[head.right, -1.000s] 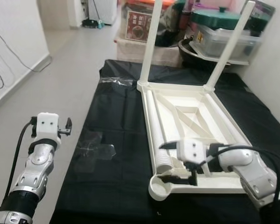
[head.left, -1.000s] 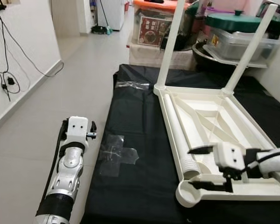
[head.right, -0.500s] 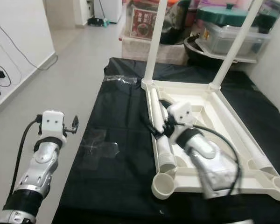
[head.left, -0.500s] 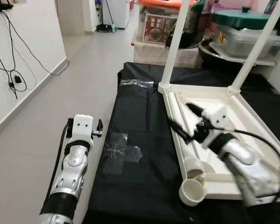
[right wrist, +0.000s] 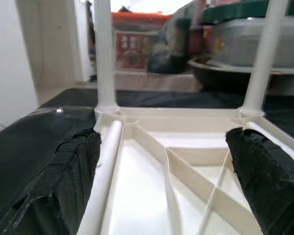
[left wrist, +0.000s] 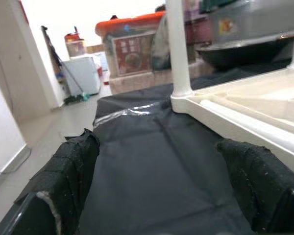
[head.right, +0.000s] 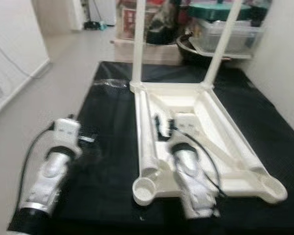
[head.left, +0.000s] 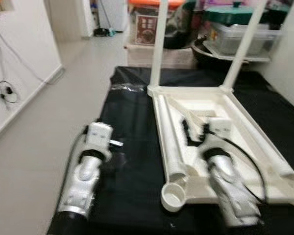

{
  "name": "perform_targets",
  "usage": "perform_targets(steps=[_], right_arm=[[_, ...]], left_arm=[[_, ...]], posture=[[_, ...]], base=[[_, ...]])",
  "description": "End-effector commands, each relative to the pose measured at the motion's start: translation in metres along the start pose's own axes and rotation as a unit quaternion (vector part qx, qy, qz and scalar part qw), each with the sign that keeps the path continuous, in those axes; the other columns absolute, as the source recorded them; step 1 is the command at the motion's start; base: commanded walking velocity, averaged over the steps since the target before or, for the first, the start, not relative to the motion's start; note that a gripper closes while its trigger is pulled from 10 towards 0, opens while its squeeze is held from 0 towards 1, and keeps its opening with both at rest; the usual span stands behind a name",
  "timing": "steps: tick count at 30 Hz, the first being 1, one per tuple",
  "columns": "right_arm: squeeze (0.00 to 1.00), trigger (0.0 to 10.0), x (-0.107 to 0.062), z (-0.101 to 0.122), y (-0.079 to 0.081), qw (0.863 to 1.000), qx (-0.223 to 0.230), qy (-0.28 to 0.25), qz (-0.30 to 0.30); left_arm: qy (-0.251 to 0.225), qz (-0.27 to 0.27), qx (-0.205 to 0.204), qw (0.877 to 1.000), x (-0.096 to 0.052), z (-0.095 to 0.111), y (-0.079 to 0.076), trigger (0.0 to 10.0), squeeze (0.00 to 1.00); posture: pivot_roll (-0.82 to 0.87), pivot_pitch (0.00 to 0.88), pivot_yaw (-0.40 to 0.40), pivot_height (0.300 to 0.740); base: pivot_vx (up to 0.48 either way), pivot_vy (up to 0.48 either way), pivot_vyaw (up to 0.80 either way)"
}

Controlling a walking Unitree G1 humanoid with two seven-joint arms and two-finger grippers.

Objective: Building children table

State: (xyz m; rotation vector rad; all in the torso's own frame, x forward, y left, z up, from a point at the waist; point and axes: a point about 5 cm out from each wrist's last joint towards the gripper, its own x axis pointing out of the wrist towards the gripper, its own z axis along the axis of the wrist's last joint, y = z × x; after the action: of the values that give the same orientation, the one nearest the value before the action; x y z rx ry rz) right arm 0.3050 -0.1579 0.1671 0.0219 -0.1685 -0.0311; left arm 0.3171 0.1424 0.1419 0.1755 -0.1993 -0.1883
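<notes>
two legs up, two to go

the black sheet (head.left: 132,147) covers the work table in front of me, and on it lies the white table top (head.left: 245,127), turned underside up so its bracing ribs show. two white legs (head.left: 159,44) already stand upright in the far corner sockets, close to the storage boxes (head.left: 235,34) stacked beyond the sheet. a third leg (head.left: 169,142) lies loose inside the frame, flat along the edge on the robot's left, its ribbed end resting near the empty round socket (head.left: 174,197) at the near corner. the other near corner socket looks empty too, so i'd judge the build roughly half done: two legs remain to be fitted, and the fourth leg lies inside the frame along the right edge (the frames are a bit blurred).

the right gripper (head.left: 196,132) reaches over the middle of the upturned top, just beside the lying leg on the left, its black fingers (right wrist: 63,181) spread wide with nothing between them. the left gripper (head.left: 118,142) rests low over the sheet, just beside the table's edge, its fingers (left wrist: 68,166) likewise apart and holding nothing. picking up a loose leg seems the likely next job.
</notes>
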Motion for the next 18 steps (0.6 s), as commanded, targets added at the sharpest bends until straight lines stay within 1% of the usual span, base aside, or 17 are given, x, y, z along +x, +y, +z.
perform_targets(steps=[1, 2, 3, 4, 5, 13, 15, 18], right_arm=[[0.0, 10.0, 0.003, 0.007, -0.004, 0.999, -0.016, -0.021, -0.017], [0.0, 10.0, 0.004, 0.011, -0.004, 0.999, -0.025, -0.032, -0.018], [0.0, 10.0, 0.004, 0.011, -0.004, 0.999, -0.025, -0.032, -0.018], [0.0, 10.0, 0.005, 0.017, 0.001, 0.998, -0.042, -0.046, -0.005], [0.0, 10.0, 0.004, 0.017, 0.002, 0.998, -0.045, -0.048, -0.001], [0.0, 10.0, -0.001, 0.014, 0.001, 0.997, -0.066, -0.048, 0.009], [0.0, 10.0, -0.001, 0.015, -0.001, 0.995, -0.088, -0.052, 0.014], [0.0, 10.0, -0.001, 0.015, -0.004, 0.993, -0.1, -0.053, 0.015]], left_arm=[[-0.014, -0.006, -0.009, 1.0, 0.001, 0.003, -0.001, 10.0, 0.0], [-0.024, -0.009, -0.009, 1.0, 0.002, 0.007, -0.001, 10.0, 0.0], [-0.024, -0.009, -0.009, 1.0, 0.002, 0.007, -0.001, 10.0, 0.0], [-0.043, -0.02, -0.005, 0.999, 0.003, 0.013, -0.003, 10.0, 0.0], [-0.046, -0.022, -0.003, 0.999, 0.003, 0.014, -0.003, 10.0, 0.0], [-0.044, -0.02, -0.003, 0.999, 0.002, 0.014, -0.006, 10.0, 0.0], [-0.042, -0.01, -0.007, 0.999, -0.002, 0.011, -0.003, 10.0, 0.0], [-0.037, -0.002, -0.006, 0.999, -0.002, 0.009, -0.001, 10.0, 0.0]], posture=[[0.1, 0.0, -0.055, 0.74], [0.09, 0.0, -0.053, 0.74], [0.09, 0.0, -0.053, 0.74], [0.09, 0.0, -0.051, 0.74], [0.09, 0.0, -0.051, 0.74], [0.1, 0.0, -0.051, 0.74], [0.09, 0.0, -0.046, 0.74], [0.09, 0.0, -0.044, 0.74]], base=[[0.0, -0.461, 0.0], [0.0, -0.461, 0.0], [0.0, -0.461, 0.0], [0.0, -0.461, 0.0], [0.0, -0.461, 0.0], [0.0, -0.461, 0.0], [0.0, 0.0, 0.0], [0.0, 0.0, 0.0]])
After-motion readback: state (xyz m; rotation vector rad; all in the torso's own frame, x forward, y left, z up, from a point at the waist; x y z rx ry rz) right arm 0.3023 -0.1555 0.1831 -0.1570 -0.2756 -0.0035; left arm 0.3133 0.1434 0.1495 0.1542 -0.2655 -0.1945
